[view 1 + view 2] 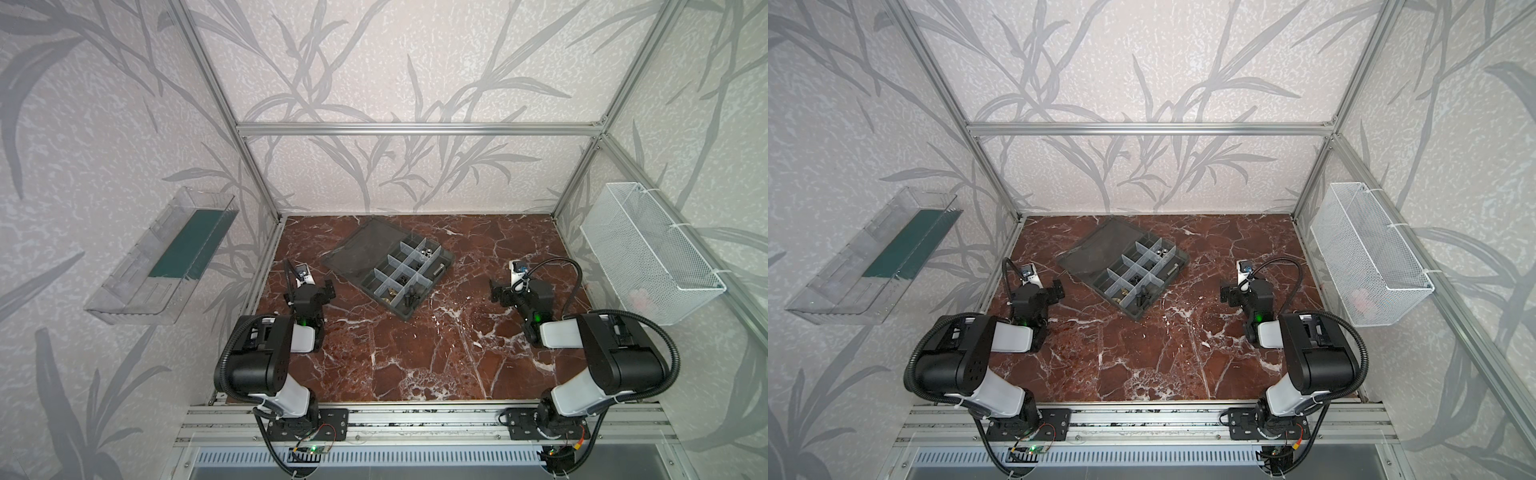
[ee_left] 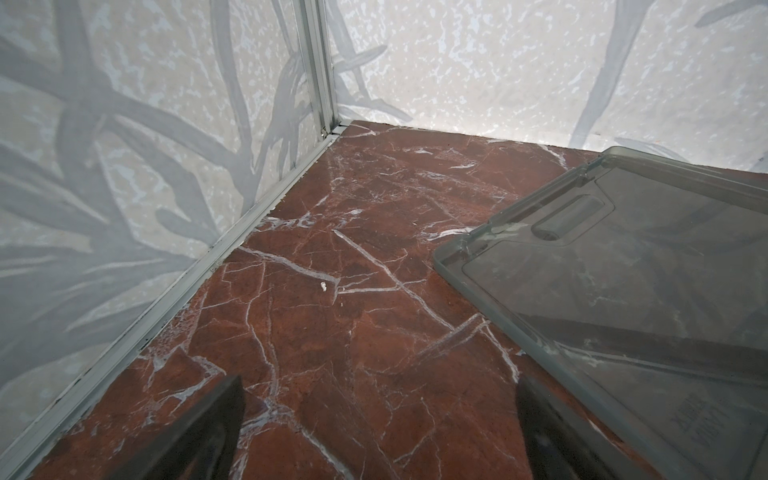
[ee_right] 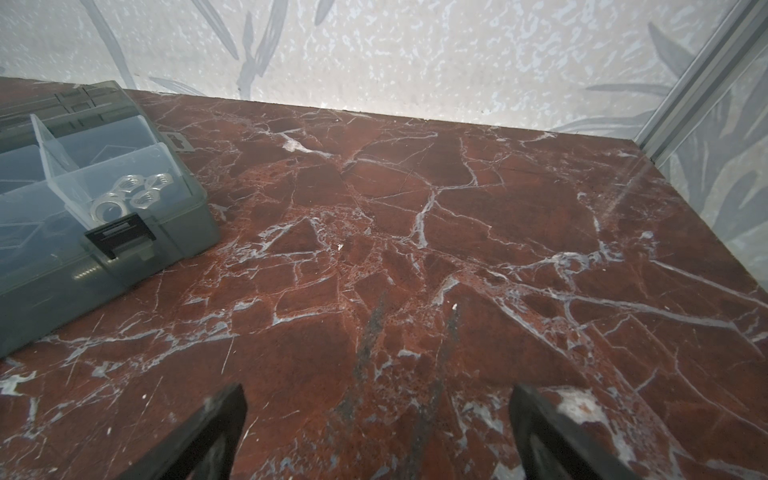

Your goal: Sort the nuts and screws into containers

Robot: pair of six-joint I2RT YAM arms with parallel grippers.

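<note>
In both top views a dark grey organizer box (image 1: 445,261) (image 1: 1180,262) lies at the back middle of the table, its flat lid (image 1: 365,249) (image 2: 623,270) swung open. Whitish dividers (image 1: 405,266) split it into small square containers. Silver nuts (image 1: 424,252) (image 3: 133,193) lie in the far corner cell, brass nuts (image 1: 388,296) in a near cell, and dark screws (image 1: 409,293) in the cell beside them. My left gripper (image 1: 328,289) (image 2: 378,399) is open and empty, left of the lid. My right gripper (image 1: 496,291) (image 3: 376,411) is open and empty over bare marble, right of the box (image 3: 166,224).
The red marble tabletop (image 1: 415,353) is fenced by aluminium frame posts and patterned walls. A clear plastic bin (image 1: 166,257) hangs on the left wall, a white mesh basket (image 1: 648,253) on the right wall. An aluminium rail (image 1: 415,419) carrying the arm bases runs along the front.
</note>
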